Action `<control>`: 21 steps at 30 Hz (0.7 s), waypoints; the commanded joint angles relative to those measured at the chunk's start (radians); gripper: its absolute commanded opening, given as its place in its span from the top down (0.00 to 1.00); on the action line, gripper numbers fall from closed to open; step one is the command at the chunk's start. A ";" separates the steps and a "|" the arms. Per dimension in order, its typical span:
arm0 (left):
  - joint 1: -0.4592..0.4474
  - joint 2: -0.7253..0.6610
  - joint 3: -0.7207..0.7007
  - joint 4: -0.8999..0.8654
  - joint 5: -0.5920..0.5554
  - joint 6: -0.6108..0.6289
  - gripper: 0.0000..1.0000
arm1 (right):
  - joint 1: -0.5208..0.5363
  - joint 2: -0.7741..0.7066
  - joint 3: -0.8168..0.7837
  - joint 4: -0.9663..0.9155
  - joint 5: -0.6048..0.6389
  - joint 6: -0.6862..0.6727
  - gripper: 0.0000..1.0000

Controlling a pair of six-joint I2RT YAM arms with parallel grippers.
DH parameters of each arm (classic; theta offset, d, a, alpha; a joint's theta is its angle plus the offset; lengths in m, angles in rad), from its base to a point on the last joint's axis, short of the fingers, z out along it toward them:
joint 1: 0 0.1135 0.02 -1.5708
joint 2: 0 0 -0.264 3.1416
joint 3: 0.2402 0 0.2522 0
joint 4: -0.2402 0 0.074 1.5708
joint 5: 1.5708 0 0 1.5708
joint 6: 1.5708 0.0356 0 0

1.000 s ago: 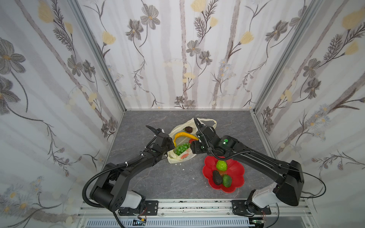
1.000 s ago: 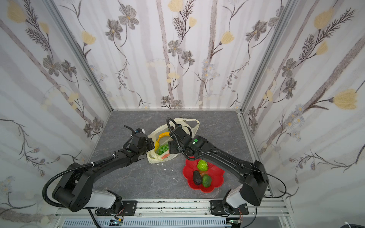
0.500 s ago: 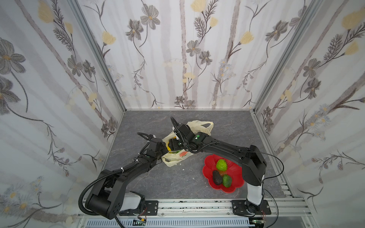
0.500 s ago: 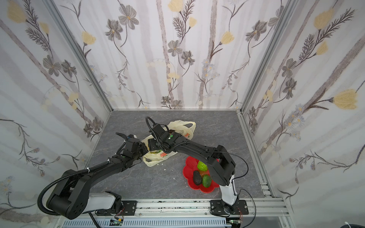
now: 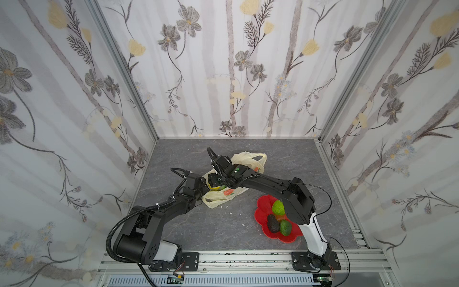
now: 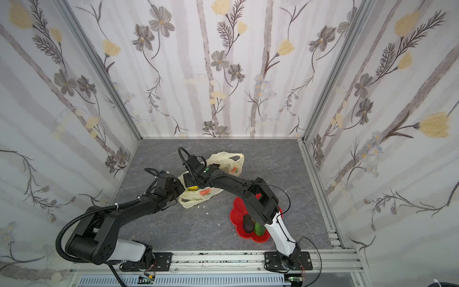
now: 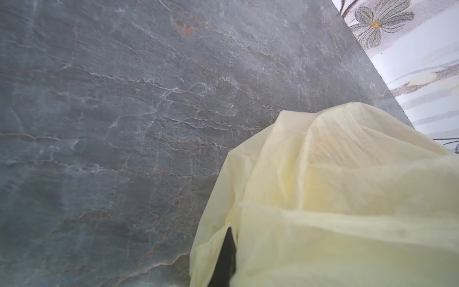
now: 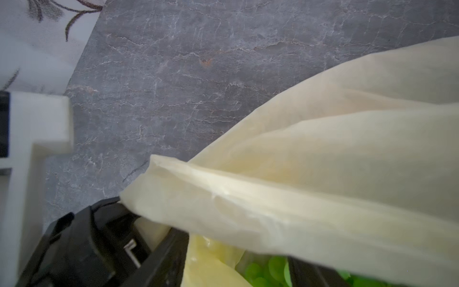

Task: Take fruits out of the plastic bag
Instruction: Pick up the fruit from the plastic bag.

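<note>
At the bag's 8 o'clock edge, our left tool (image 5: 203, 190) is pressed together on a fold of the plastic bag (image 5: 215, 200). The bag lies crumpled near the middle of the surface (image 5: 223, 231). We judge the pinch is there to pin the thin film and hold the mouth up, so the bag does not drag along when a fruit is pulled out.

Our right tool (image 5: 215, 183) comes in from 4 o'clock and reaches down into that opening. The right wrist view shows the green grape bunch (image 8: 268, 272) just beside one dark finger (image 8: 306, 273). We cannot tell whether the jaws stand apart or grip.

At 4 o'clock from the bag, a small gap from it, sits the red dish (image 5: 262, 204). It holds the lumpy fruit (image 5: 277, 207), the dark avocado (image 5: 273, 223) and the green avocado (image 5: 285, 227). We take it as the drop-off. Three fruits are out; the grapes at least are inside the bag.
</note>
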 commanded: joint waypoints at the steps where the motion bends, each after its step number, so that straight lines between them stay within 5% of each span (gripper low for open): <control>1: 0.007 0.017 0.005 0.024 0.002 -0.007 1.00 | 0.000 0.025 0.034 -0.005 0.016 -0.031 0.38; 21: 0.022 0.064 -0.003 0.055 0.036 -0.016 1.00 | -0.001 0.158 0.107 -0.048 0.032 -0.044 0.22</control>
